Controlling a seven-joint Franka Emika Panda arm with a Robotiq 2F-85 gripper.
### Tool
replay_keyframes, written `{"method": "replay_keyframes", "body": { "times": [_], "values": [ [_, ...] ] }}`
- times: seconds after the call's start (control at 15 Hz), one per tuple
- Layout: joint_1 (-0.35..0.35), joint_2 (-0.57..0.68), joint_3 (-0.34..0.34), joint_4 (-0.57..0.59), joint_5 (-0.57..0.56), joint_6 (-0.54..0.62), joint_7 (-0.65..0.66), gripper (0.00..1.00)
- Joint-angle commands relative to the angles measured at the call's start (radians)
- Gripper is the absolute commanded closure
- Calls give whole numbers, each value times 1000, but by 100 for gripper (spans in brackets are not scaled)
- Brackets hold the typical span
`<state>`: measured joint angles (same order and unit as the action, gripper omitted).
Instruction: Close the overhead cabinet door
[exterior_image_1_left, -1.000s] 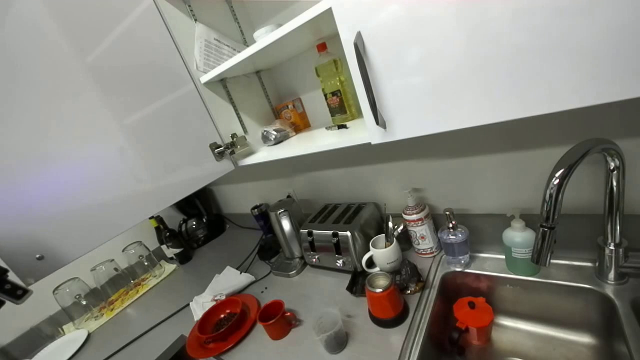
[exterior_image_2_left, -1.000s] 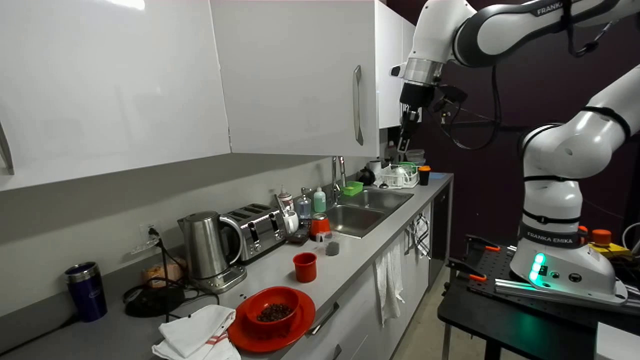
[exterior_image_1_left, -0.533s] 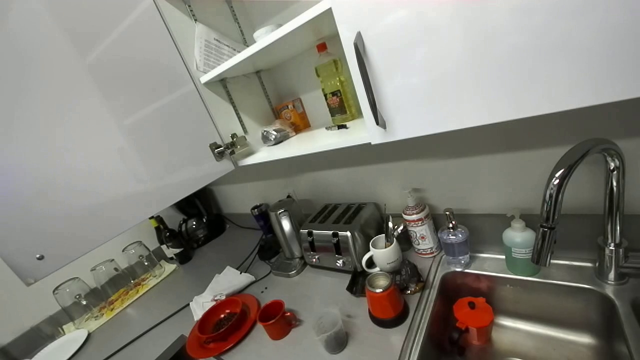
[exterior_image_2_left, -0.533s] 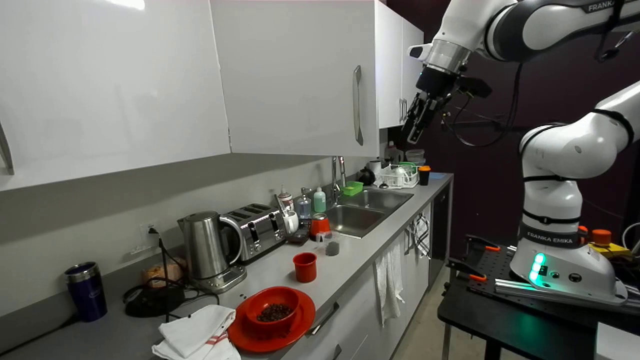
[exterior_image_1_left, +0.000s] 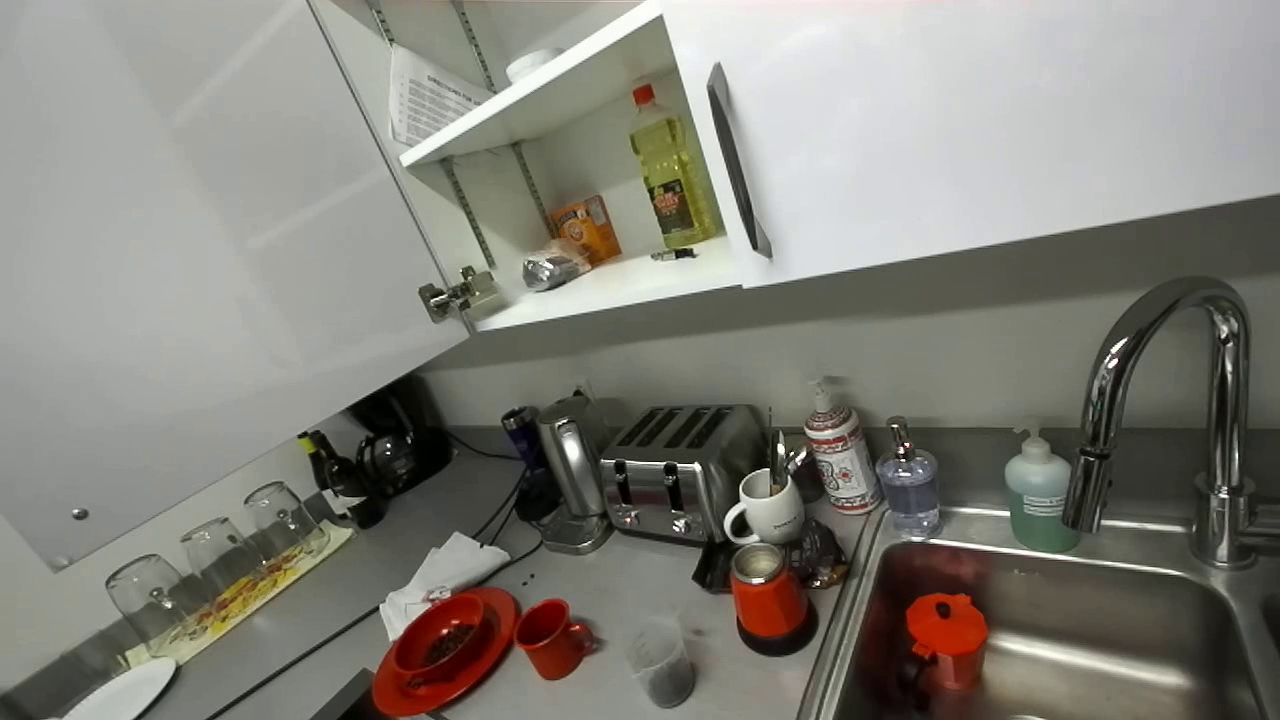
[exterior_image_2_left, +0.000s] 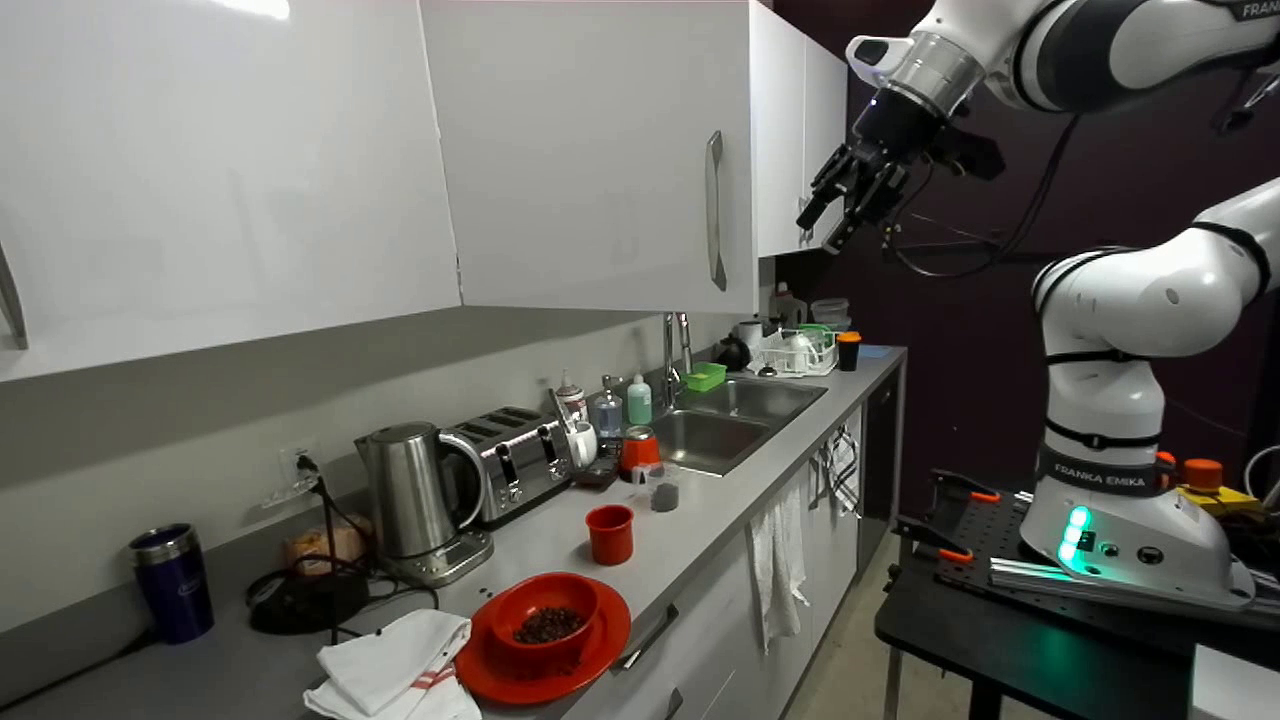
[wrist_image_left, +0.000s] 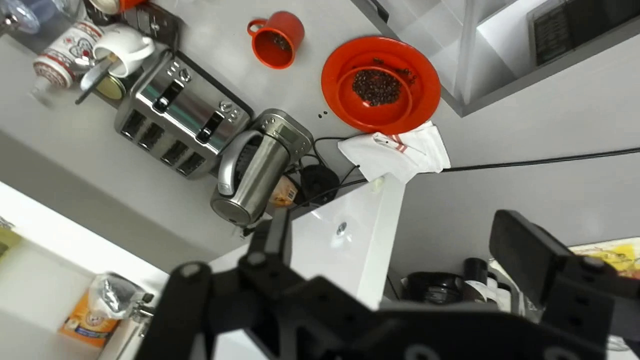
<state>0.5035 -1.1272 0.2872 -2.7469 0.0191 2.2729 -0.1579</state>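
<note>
"Hanging at two o'clock in an exterior view, it's the gripper (exterior_image_2_left: 819, 233), tilted, tips pointing down toward seven!"

"And the fingers (wrist_image_left: 525, 250)?"

"Wide apart! The wrist view puts one at four o'clock, its partner at seven, with a broad gap between."

"So where's the overhead cabinet door (exterior_image_2_left: 590, 150)?"

"Standing open! Twelve o'clock in an exterior view, with its slim handle (exterior_image_2_left: 714, 210) at one, and the gripper sits apart from it, over at three o'clock from that handle."

"But the wrist view lines the door up between those fingers!"

"Near six o'clock, yes, though how close it is from there, I can't tell."

"And the inner face (exterior_image_1_left: 190, 230)?"

"Big and glossy in an exterior view, between nine and ten o'clock. The cabinet (exterior_image_1_left: 640, 280) shows its shelves: yellow bottle (exterior_image_1_left: 665, 180) at twelve, orange box (exterior_image_1_left: 595, 230) at eleven."

"And the white arm (exterior_image_2_left: 1160, 45)?"

"Up at two o'clock as well, its base (exterior_image_2_left: 1180, 515) between three and four, green lights (exterior_image_2_left: 1072, 534) glowing."

"Down on the counter (exterior_image_2_left: 680, 530), in an exterior view?"

"Red bowl (exterior_image_2_left: 545, 592) on a red plate (exterior_image_2_left: 555, 688) between six and seven o'clock, kettle (exterior_image_2_left: 405, 490) and toaster (exterior_image_2_left: 515, 470) near eight, and the sink (exterior_image_2_left: 705, 440) at four!"
</note>
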Motion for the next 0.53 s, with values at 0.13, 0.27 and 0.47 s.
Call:
{"method": "replay_keyframes", "body": {
  "times": [0.13, 0.27, 0.47],
  "values": [
    [49, 1, 40, -11, -106, 18, -141, 0],
    [52, 9, 70, -9, -157, 23, -165, 0],
    [69, 12, 118, -2, -222, 20, -179, 0]
  ]
}}
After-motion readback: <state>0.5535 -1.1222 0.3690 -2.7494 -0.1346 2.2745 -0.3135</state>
